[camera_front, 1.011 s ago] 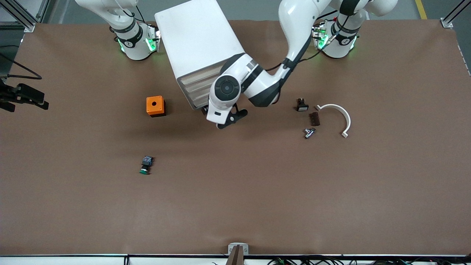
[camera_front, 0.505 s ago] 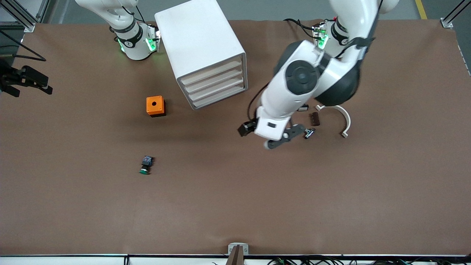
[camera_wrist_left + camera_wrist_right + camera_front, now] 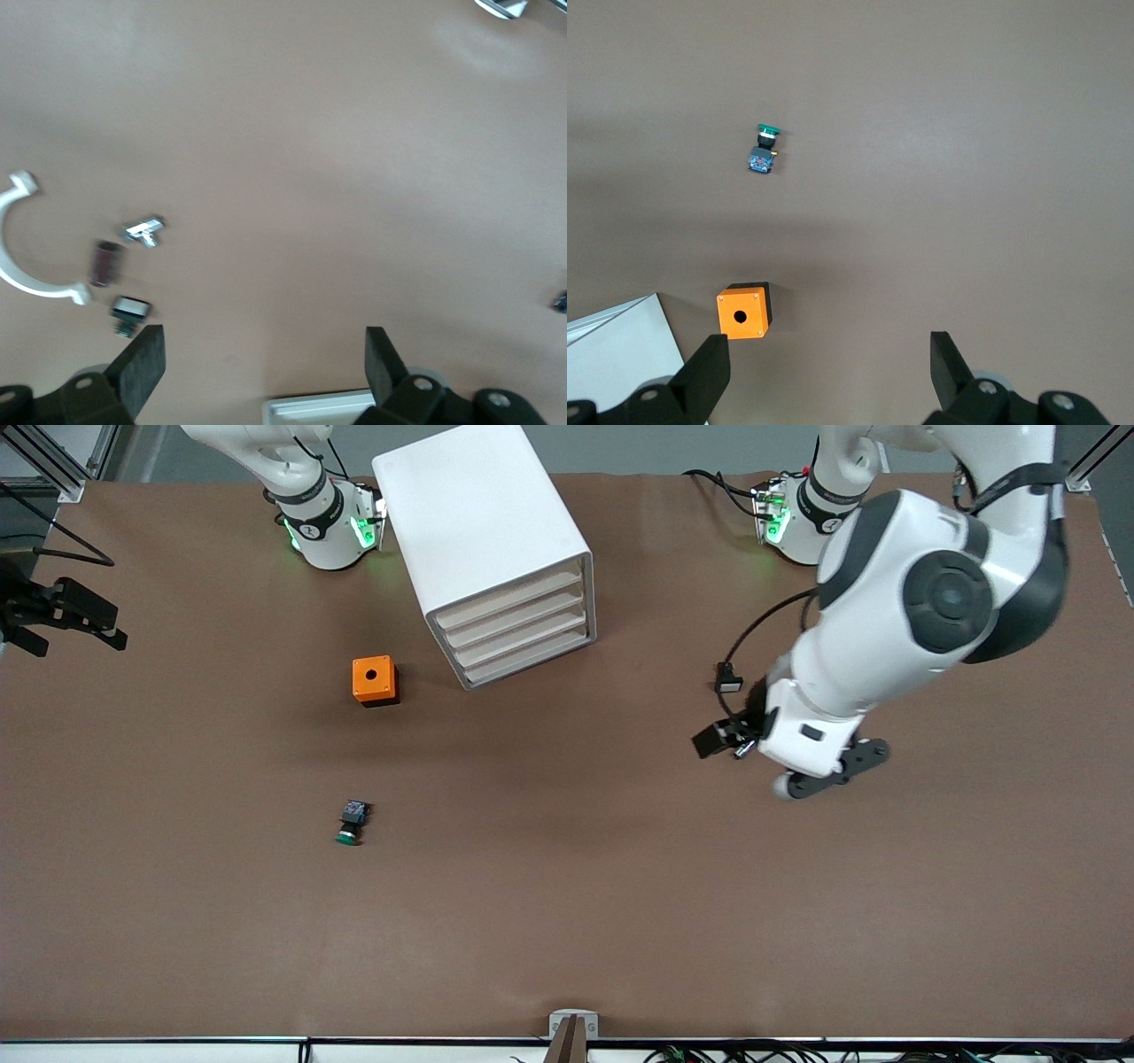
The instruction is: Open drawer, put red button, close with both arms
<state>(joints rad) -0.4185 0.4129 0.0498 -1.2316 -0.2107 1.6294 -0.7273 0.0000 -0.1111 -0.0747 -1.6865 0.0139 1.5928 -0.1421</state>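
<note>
Left claw (image 3: 263, 341) spread wide, empty, over the counter (image 3: 567, 921) by small parts. Right claw (image 3: 828, 350) also agape, waiting. White cabinet (image 3: 478, 522): four shallow drawers (image 3: 514, 633) flush shut, contents hidden. Red button's whereabouts: can't tell.

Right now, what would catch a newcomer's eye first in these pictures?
The big white left arm, its left gripper with fingers spread, hangs over small parts toward its own end of the table. The white cabinet with four shut drawers stands between the bases, the orange box beside it, a green-capped button nearer the camera.
</note>
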